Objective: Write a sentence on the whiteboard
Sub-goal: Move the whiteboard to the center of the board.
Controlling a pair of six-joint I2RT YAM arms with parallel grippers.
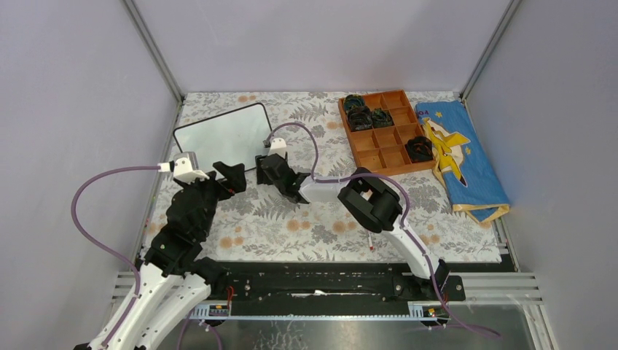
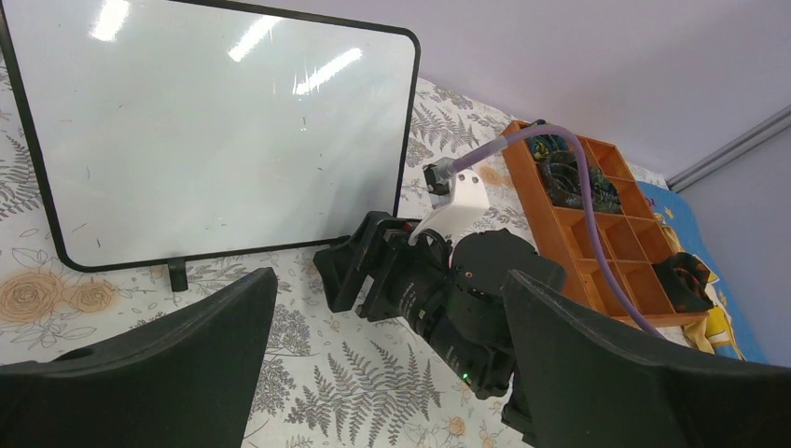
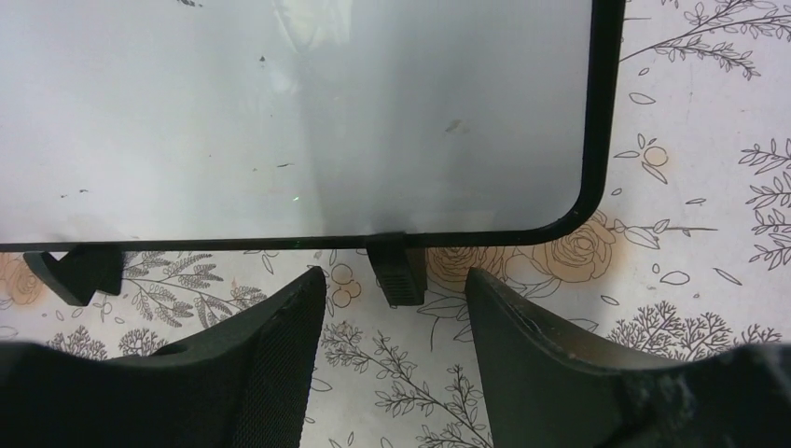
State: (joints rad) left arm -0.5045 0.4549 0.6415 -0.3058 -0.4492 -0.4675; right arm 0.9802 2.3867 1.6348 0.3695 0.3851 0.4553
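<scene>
From above, the whiteboard (image 1: 222, 135) stands propped in the upper left of the floral tabletop (image 1: 291, 226), its white face showing pale reflections. The left arm (image 1: 182, 219) rises from the lower left corner, folds at the elbow and reaches up and right, so that the left jaws end just below the board's lower edge. The right arm (image 1: 393, 219) climbs from the lower right, bends at a black elbow near centre frame, then runs leftward. The right jaws sit just beside the board's lower right corner. A brown compartment tray (image 1: 386, 131) and a blue cloth (image 1: 466, 160) lie at the upper right, well apart from the board.

In the left wrist view the whiteboard (image 2: 224, 131) fills the upper left, resting on a black foot (image 2: 177, 276). The left jaws are wide open, their fingers (image 2: 187, 350) at the lower corners with nothing between them. The right arm (image 2: 438, 299) lies low over the tabletop at centre, its end turned toward the board.

In the right wrist view the whiteboard (image 3: 298, 112) spans the top, its rounded lower corner at the right. The right jaws stand open and grip nothing. Their fingers (image 3: 270, 364) flank a gap in line with a foot (image 3: 396, 271) under the board's edge, and appear apart from it.
</scene>
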